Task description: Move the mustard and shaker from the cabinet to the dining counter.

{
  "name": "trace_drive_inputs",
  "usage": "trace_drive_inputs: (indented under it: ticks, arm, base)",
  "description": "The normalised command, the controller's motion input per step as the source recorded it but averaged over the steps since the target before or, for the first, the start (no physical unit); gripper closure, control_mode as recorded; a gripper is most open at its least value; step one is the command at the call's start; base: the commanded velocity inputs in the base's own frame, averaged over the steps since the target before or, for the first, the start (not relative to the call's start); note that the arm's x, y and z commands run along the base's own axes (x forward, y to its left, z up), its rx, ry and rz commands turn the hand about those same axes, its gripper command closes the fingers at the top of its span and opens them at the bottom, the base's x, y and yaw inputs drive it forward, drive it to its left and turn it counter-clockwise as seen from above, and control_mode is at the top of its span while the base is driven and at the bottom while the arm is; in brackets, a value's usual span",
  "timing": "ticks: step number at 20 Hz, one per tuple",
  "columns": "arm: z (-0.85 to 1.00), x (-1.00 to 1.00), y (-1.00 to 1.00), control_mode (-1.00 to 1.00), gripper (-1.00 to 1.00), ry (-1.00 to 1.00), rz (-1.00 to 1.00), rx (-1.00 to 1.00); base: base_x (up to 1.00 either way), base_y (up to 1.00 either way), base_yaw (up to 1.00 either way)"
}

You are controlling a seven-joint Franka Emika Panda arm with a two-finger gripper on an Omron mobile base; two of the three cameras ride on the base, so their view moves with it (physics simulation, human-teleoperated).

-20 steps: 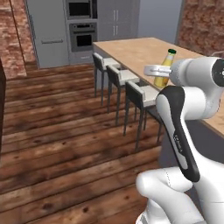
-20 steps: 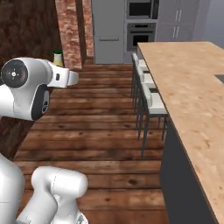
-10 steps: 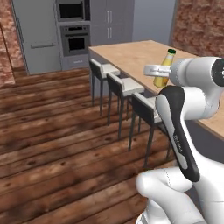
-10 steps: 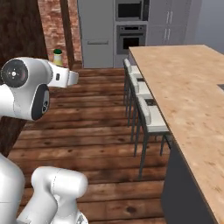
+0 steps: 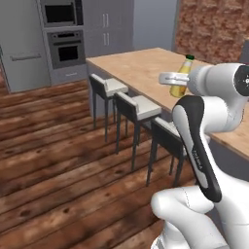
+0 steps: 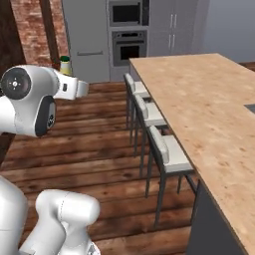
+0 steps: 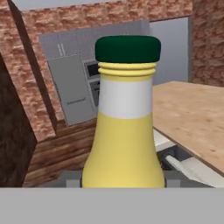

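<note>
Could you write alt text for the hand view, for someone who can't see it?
A yellow mustard bottle with a dark green cap stands upright, close up in the middle of the picture. Behind it on the right lies the light wood dining counter, and farther back are brick walls and grey kitchen units with a built-in oven.

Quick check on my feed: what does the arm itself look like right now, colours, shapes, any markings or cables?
The arm is glossy white with rounded, bulbous segments. A dark grey to black band curves along one link and carries small light lettering, too small to read. Its joints end in round caps with dark circular faces. No loose cables are visible.
</note>
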Motion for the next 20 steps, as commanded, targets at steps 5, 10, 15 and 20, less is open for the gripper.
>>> trace_drive_inputs:
  ticks: [5,10,15,20]
  arm:
    - [0.00,0.00,0.00,1.00,1.00,0.00,0.00,0.00]
    - [0.00,0.00,0.00,1.00,1.00,0.00,0.00,0.00]
    - [0.00,0.00,0.00,1.00,1.00,0.00,0.00,0.00]
    - [0.00,0.00,0.00,1.00,1.00,0.00,0.00,0.00]
  base:
    - [0.61,0.36,-0.44]
    - [0.62,0.32,-0.45]
    - [0.66,0.34,-0.40]
    - [0.67,0.21,-0.37]
